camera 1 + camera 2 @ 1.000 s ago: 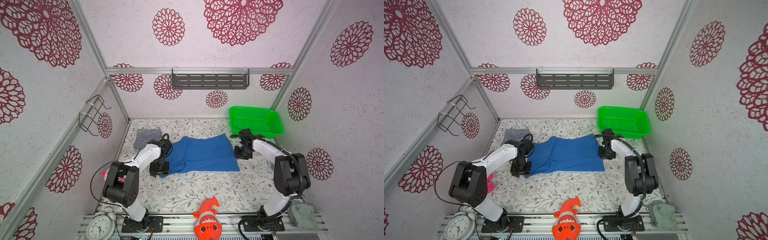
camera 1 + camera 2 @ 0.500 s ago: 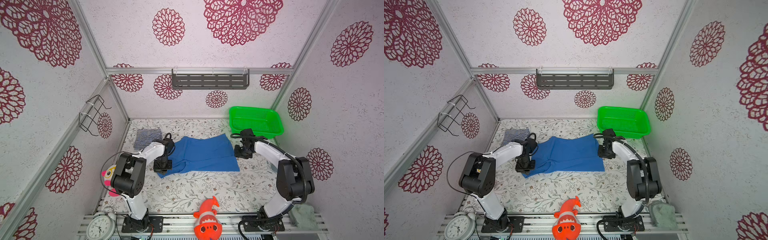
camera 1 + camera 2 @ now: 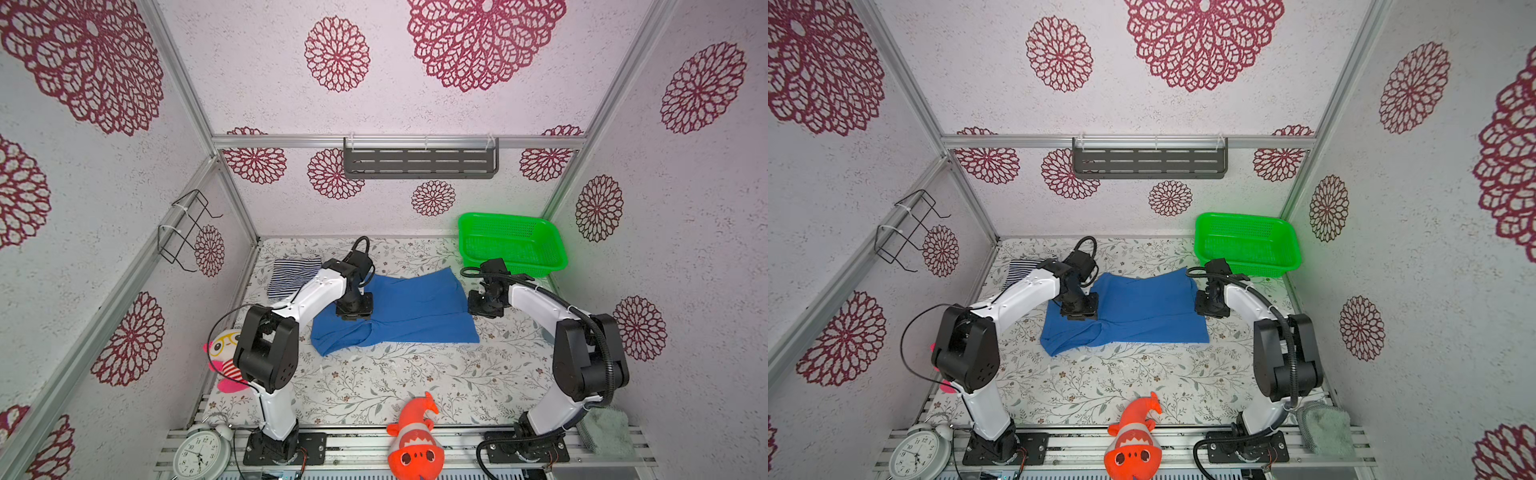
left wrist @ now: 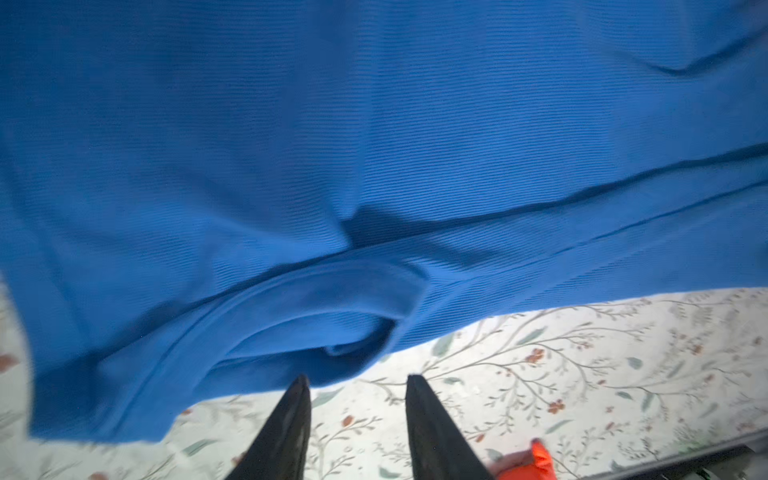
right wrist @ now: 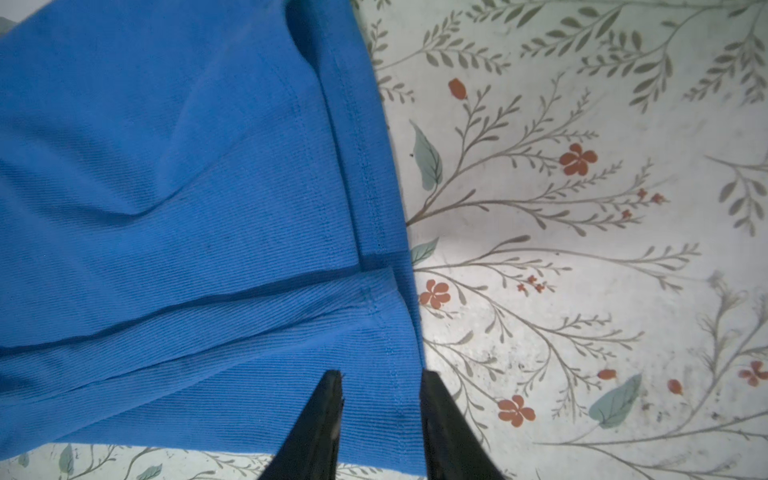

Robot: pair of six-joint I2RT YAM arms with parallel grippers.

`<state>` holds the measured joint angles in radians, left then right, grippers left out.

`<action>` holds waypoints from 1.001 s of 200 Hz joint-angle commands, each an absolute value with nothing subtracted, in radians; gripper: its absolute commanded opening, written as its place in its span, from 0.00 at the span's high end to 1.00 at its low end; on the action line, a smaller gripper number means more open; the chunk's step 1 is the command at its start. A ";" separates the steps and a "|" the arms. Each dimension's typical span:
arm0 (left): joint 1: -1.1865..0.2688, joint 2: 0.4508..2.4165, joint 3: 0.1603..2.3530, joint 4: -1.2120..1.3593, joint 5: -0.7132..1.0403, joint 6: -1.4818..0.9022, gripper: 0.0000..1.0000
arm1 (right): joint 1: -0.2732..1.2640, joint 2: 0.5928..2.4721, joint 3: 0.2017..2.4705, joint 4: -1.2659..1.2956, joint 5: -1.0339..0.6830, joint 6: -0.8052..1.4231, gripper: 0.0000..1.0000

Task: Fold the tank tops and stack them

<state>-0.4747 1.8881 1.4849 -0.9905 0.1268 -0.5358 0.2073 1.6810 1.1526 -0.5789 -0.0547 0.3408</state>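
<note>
blue tank top (image 5: pixel 166 208): matt fine-ribbed knit cloth, stitched hem just ahead of the jaws | surface (image 5: pixel 582 249): matt floral-printed sheet, scuffed | basket (image 3: pixel 511 243): glossy perforated plastic

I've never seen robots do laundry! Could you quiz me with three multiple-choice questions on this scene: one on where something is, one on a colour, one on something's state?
1. Where on the floral-patterned table does the folded navy-and-white striped cloth tank top lie? A front right corner; B back left corner; C dead centre.
2. What colour is the perforated plastic basket? A red; B yellow; C green.
3. How is the royal blue ribbed cloth tank top? A rolled into a ball; B lifted clear of the table; C lying spread out.

Answers: B, it sits at the back by the left wall; C, it is bright green in both top views; C, it lies flat across the table's middle.
</note>
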 commanded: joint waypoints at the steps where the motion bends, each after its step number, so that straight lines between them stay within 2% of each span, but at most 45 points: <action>1: -0.477 1.949 1.494 -0.912 0.193 -0.590 0.58 | 0.206 1.653 1.148 -0.562 -0.057 0.368 0.60; 72: -0.493 2.042 1.491 -0.887 0.207 -0.607 0.57 | 0.206 1.705 1.132 -0.457 -0.098 0.409 0.59; 99: -0.495 2.049 1.503 -0.880 0.223 -0.610 0.71 | 0.206 1.731 1.141 -0.466 -0.092 0.388 0.57; 135: -0.496 2.030 1.499 -0.891 0.221 -0.604 1.00 | 0.207 1.764 1.136 -0.452 -0.088 0.374 0.61; 152: -0.496 2.015 1.497 -0.899 0.229 -0.600 1.00 | 0.207 1.784 1.137 -0.434 -0.100 0.374 0.62; 177: -0.492 1.999 1.504 -0.920 0.235 -0.590 1.00 | 0.206 1.811 1.153 -0.431 -0.104 0.370 0.71; 200: -0.484 1.975 1.512 -0.952 0.228 -0.577 1.00 | 0.206 1.797 1.157 -0.441 -0.086 0.373 0.91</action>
